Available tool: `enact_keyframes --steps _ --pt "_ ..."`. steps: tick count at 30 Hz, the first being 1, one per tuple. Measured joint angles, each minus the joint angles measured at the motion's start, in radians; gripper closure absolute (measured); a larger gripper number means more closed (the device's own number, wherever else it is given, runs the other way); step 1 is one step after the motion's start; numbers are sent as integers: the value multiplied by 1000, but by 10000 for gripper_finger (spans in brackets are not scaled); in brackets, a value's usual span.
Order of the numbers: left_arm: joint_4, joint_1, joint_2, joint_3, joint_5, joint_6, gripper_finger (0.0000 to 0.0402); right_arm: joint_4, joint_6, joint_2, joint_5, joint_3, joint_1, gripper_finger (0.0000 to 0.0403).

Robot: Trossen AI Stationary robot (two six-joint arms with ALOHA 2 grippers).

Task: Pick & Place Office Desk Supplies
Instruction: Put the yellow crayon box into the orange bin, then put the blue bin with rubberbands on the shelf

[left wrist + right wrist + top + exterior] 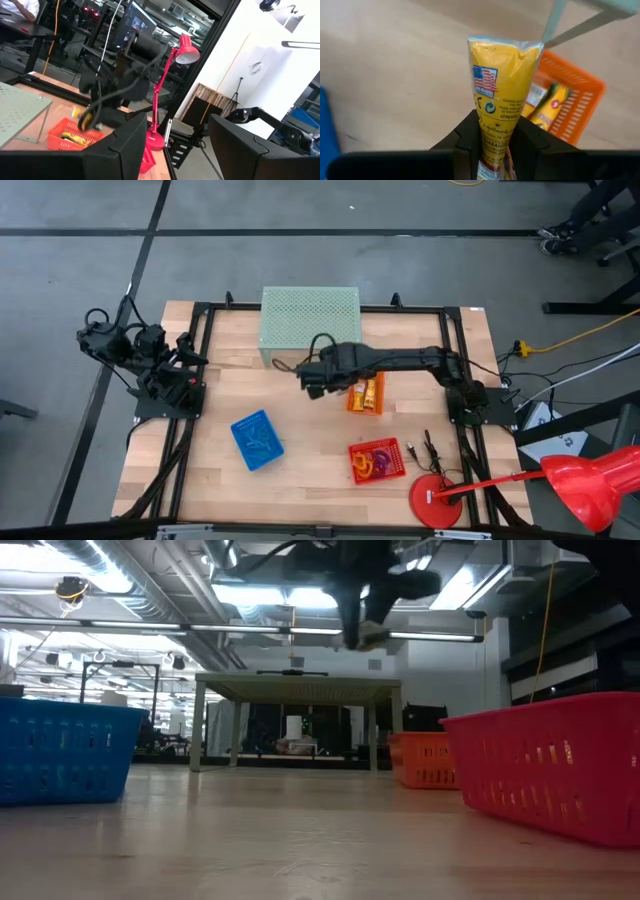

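Observation:
A yellow printed packet [502, 80] hangs high above the wooden table, with my right gripper [495, 131] shut on it. In the high view that gripper [318, 380] is just left of the orange basket [366, 396], which holds more yellow packets [551, 106]. In the low view it shows at the top [360, 625]. My left gripper [177, 145] stands open at the table's left side [188, 362], holding nothing. My right gripper pinches the yellow packet between its two fingers, by its side edges back from the sealed end [505, 44]. The fingers point steeply down. The packet sticks out to the wrist camera's side of the fingers, sealed end outward, lifted clear of the table and the basket.
A blue basket [257, 440] sits at the near left of the middle. A red basket [377, 461] with coloured loops is at the near right. The pale green perforated stand [310, 320] stands at the far edge. A red desk lamp's base [437, 500] stands at the near right corner.

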Motion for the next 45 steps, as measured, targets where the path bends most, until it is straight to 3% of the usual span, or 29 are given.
enact_keyframes --steps 7,17,24,36,45 --pt "-9 0 -1 0 4 -8 194 9 37 -50 18 -111 -45 328" --pt "-11 0 -1 0 6 -10 194 16 101 -204 -66 -529 -61 324" --pt "-11 0 -1 0 6 -6 194 311 126 -352 -97 -761 -61 324" --pt "-11 0 0 0 -1 -8 194 438 137 -379 -147 -891 -84 319" --pt "-16 0 0 0 -19 -18 194 466 129 -379 -146 -892 -80 227"
